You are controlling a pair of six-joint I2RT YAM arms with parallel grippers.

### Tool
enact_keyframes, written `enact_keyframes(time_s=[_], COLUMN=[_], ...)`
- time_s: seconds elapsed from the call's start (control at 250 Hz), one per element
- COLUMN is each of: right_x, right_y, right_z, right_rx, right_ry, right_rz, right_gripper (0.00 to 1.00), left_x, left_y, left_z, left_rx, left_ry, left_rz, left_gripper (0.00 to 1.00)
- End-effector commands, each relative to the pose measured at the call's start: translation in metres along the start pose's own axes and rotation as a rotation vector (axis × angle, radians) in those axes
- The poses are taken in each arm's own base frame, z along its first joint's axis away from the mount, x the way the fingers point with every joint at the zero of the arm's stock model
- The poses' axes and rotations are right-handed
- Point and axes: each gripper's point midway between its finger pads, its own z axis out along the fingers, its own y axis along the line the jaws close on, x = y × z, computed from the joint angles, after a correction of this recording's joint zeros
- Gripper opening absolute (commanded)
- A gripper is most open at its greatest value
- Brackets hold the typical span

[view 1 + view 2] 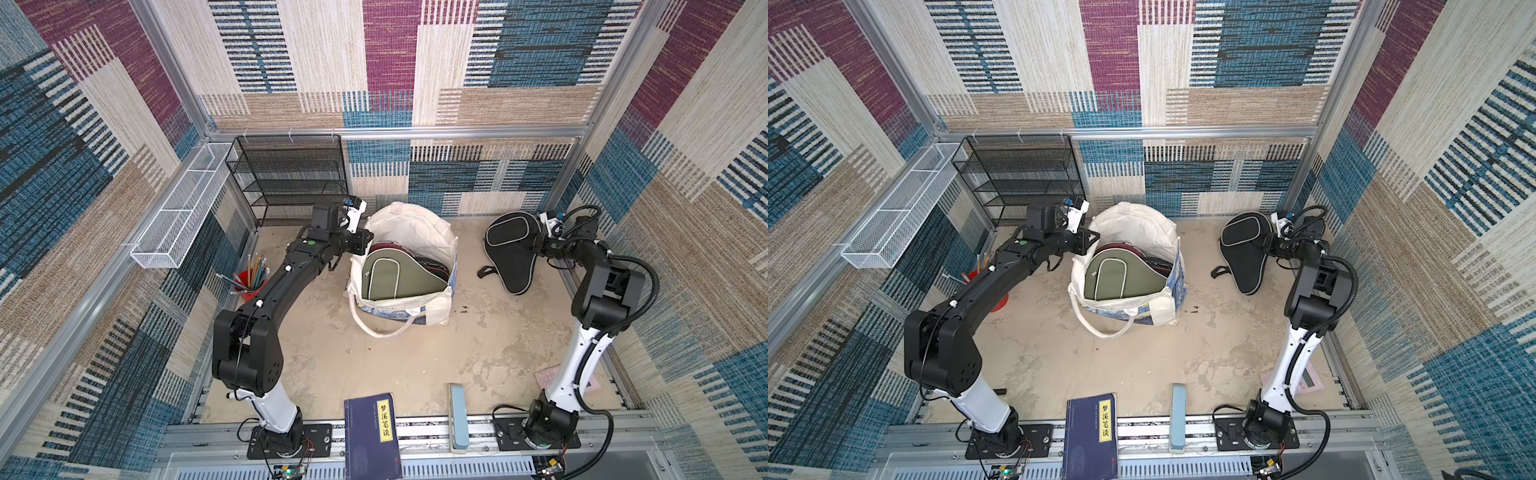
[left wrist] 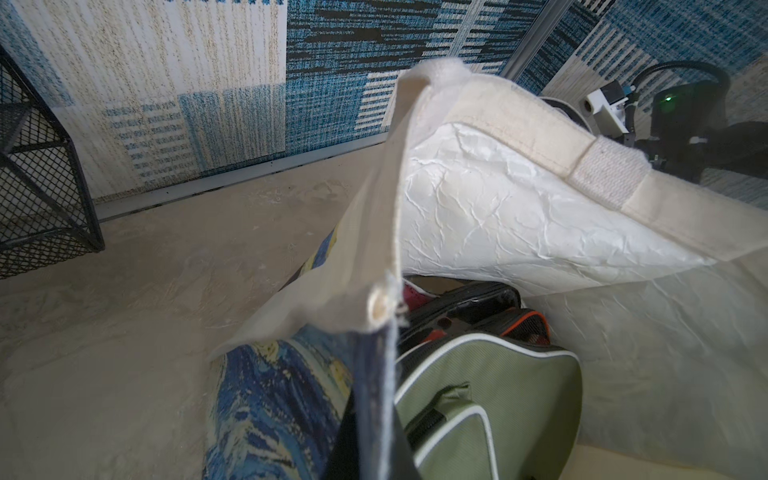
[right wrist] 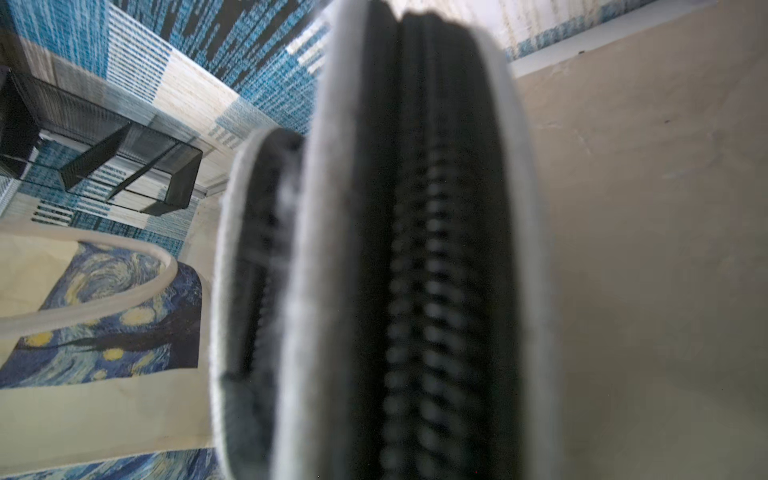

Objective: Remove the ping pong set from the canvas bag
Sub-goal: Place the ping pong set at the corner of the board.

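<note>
Canvas bag (image 1: 415,226) (image 1: 1138,226): cream tote standing open on the tabletop (image 1: 415,357), its blue-and-yellow print showing low on the side toward the arm bases. One white looped handle (image 1: 374,326) lies on the tabletop in front of it. Contents: olive green case (image 1: 384,278) (image 1: 1106,276) (image 2: 498,395) with pale piping, uppermost in the mouth. Maroon case (image 1: 388,248) behind it, only its edge showing. Black-and-red case (image 2: 519,326) deeper in, seen in the left wrist view. Left gripper (image 1: 360,243) (image 1: 1089,241): at the bag's left rim, jaws pressed together on the canvas edge. Black case (image 1: 513,245) (image 1: 1246,245) (image 3: 415,249): outside the bag, well to its right, tilted with the wide end up and the narrow end low; whether it touches the tabletop cannot be told. Right gripper (image 1: 540,241) (image 1: 1269,243): pinching the black case's upper edge on the side away from the bag; the zip fills the right wrist view, blurred. Black mesh shelf (image 1: 291,183): behind the bag and to its left, at the back wall. White mesh tray (image 1: 178,208): farther left of the bag, on the side wall. Red cup (image 1: 249,286) of pencils: left of the bag, partly behind the left arm. Dark blue book (image 1: 370,436) (image 1: 1092,432) with a yellow title strip: well in front of the bag. Pale blue box (image 1: 457,415): in front of the bag, slightly right. Pink calculator (image 1: 1312,380): front right of the bag, mostly hidden by the right arm.
</note>
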Motion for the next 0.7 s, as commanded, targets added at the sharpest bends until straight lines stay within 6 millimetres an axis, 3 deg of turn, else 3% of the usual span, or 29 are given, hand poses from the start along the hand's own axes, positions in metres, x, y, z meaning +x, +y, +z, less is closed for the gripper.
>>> enact_keyframes(time_s=[0.0, 0.064, 0.196, 0.3, 0.456, 0.696], right_x=[0.004, 0.007, 0.009, 0.001, -0.01, -0.004], right_y=[-0.027, -0.045, -0.072, -0.084, -0.098, -0.118], right_z=[0.01, 0.015, 0.02, 0.018, 0.016, 0.014], right_rx=[0.062, 0.104, 0.191, 0.242, 0.3, 0.376], right_ry=[0.042, 0.068, 0.095, 0.082, 0.092, 0.12], right_rz=[-0.038, -0.023, -0.013, -0.023, -0.033, -0.032], right_gripper=[0.0, 0.0, 0.1, 0.14, 0.29, 0.51], left_x=[-0.017, -0.017, -0.014, -0.013, -0.017, -0.017], left_y=[-0.012, -0.009, -0.006, -0.004, -0.005, -0.004], left_z=[0.0, 0.001, 0.003, 0.004, 0.004, 0.006], left_rx=[0.063, 0.056, 0.04, 0.033, 0.041, 0.042], left_ry=[-0.057, -0.05, -0.026, -0.018, -0.031, -0.019], left_rz=[0.068, 0.071, 0.086, 0.082, 0.076, 0.08], left_gripper=[0.0, 0.0, 0.0, 0.0, 0.0, 0.0])
